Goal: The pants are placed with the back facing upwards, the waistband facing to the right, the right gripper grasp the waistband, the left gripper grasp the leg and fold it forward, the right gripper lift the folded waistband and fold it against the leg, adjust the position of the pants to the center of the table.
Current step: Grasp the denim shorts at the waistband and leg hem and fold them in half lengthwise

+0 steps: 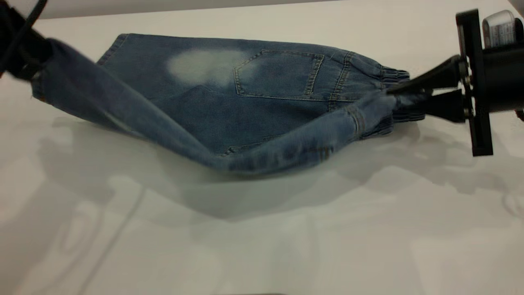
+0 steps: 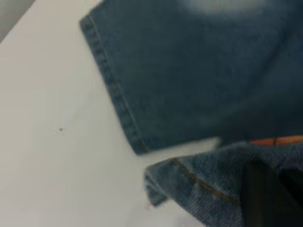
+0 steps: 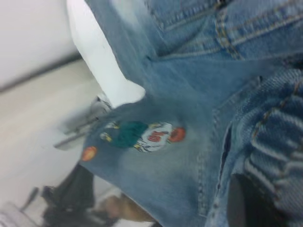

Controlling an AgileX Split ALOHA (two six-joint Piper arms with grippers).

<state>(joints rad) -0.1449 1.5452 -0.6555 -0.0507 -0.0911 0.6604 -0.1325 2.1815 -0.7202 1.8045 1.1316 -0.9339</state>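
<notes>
You have the pants [image 1: 229, 98] lying across the far half of the surface [image 1: 262, 237], back up, with the waistband [image 1: 395, 88] toward your right arm. Both arms are at work on the near half of the garment, which hangs off the surface between them like a slack sling.

The right end effector [image 1: 399, 96] reaches in level from the right edge, its two black fingers [image 1: 430, 78] shut on the gathered waistband. That hold carries the waist end of the lifted leg across as the cloth turns over.

The left end effector [image 1: 24, 57] sits at the far left, raised, and the hem of the leg [image 1: 123, 110] runs up into it. The left wrist view shows denim bunched against a dark finger [image 2: 265, 198], so it appears to be gripping that hem, though the fingertips themselves are hidden. The right wrist view shows the printed player [image 3: 142, 135] on the lifted leg's underside, so you have the correct leg.

The other leg, with the pale patch [image 1: 204, 65] and a back pocket [image 1: 278, 73], lies flat and serves as the base to fold onto.

I judge you are midway through the first fold: the lifted edge sags in the middle, so carry both ends across together and level, or the leg could land skewed.
</notes>
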